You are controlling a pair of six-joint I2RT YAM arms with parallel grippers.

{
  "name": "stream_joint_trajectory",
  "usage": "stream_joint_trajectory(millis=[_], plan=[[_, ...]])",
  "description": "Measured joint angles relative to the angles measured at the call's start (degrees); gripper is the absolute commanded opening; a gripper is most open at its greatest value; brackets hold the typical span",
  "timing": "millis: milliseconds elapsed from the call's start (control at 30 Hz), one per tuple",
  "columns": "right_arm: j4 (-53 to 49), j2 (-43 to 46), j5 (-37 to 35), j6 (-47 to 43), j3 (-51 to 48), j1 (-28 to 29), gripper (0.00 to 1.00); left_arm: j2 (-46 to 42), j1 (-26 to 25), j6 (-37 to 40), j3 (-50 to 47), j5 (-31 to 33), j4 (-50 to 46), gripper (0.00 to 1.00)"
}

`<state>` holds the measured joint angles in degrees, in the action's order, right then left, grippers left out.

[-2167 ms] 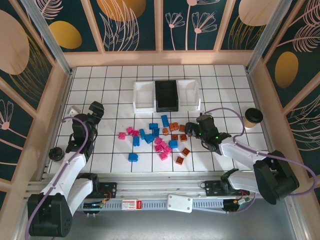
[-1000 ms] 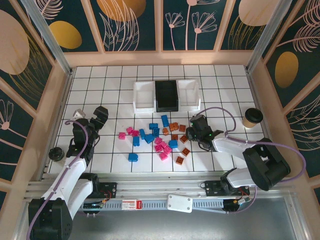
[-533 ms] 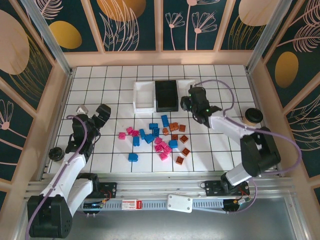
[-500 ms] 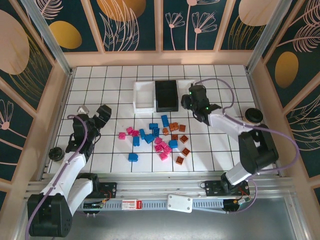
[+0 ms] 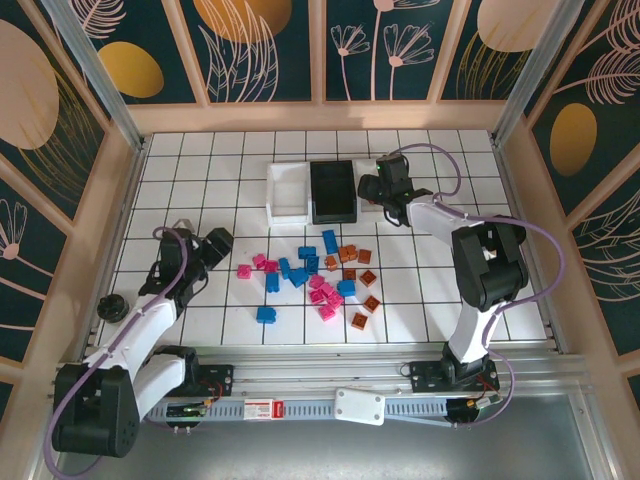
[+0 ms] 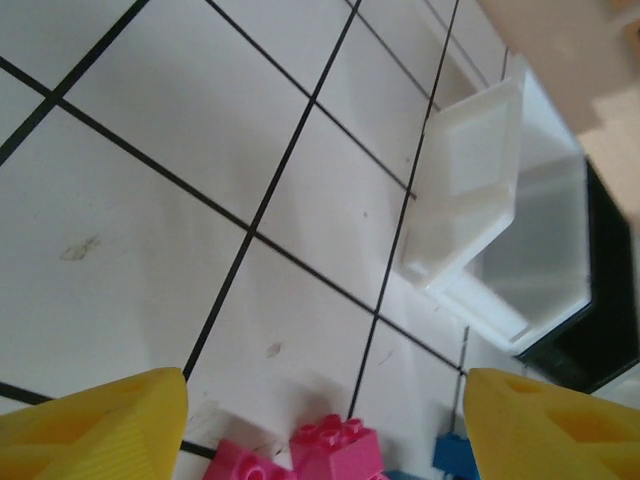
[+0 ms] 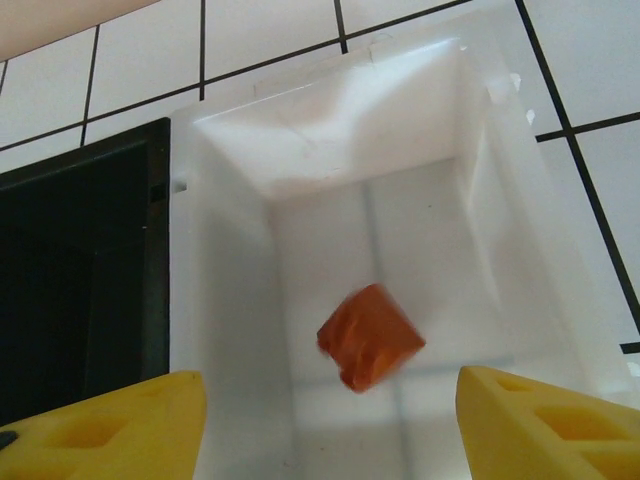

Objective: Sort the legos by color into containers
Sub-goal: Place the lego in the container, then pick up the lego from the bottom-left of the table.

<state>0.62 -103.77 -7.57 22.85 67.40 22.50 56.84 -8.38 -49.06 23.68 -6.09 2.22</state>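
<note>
Pink (image 5: pixel 322 293), blue (image 5: pixel 266 314) and orange-brown legos (image 5: pixel 360 320) lie scattered mid-table. Behind them, the left white tray (image 5: pixel 285 195) stands beside the black tray (image 5: pixel 332 190). My right gripper (image 5: pixel 380 190) hangs open over the right white tray (image 7: pixel 330 110). In the right wrist view a blurred orange brick (image 7: pixel 370 336) is inside that tray, free of the yellow fingers (image 7: pixel 110 425). My left gripper (image 5: pixel 218 243) is open, low, just left of the pile. In the left wrist view its gripper (image 6: pixel 325 405) frames two pink bricks (image 6: pixel 335 448) and a blue one (image 6: pixel 450 452).
A small black round object (image 5: pixel 113 305) sits at the table's left edge. Wooden walls (image 5: pixel 320 118) enclose the tiled table. The right arm's links (image 5: pixel 485 260) stretch over the right side. In the left wrist view, the white tray (image 6: pixel 500 200) and the black tray (image 6: pixel 590 340) lie ahead.
My right gripper went from the pile's right side up to the right white tray and opened, letting the orange brick go. My left gripper crept right toward the pink bricks.
</note>
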Motion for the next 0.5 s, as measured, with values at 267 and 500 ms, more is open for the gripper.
stream_joint_trajectory(millis=[267,500], plan=[[2.60,5.73,0.55,1.33,-8.50,0.11,0.67,5.03,-10.08,0.72,-0.02,8.59,-2.93,0.67],[4.11,10.51,1.05,2.23,-14.36,0.09,0.67,7.80,-16.74,3.45,-0.09,14.38,-3.78,0.67]])
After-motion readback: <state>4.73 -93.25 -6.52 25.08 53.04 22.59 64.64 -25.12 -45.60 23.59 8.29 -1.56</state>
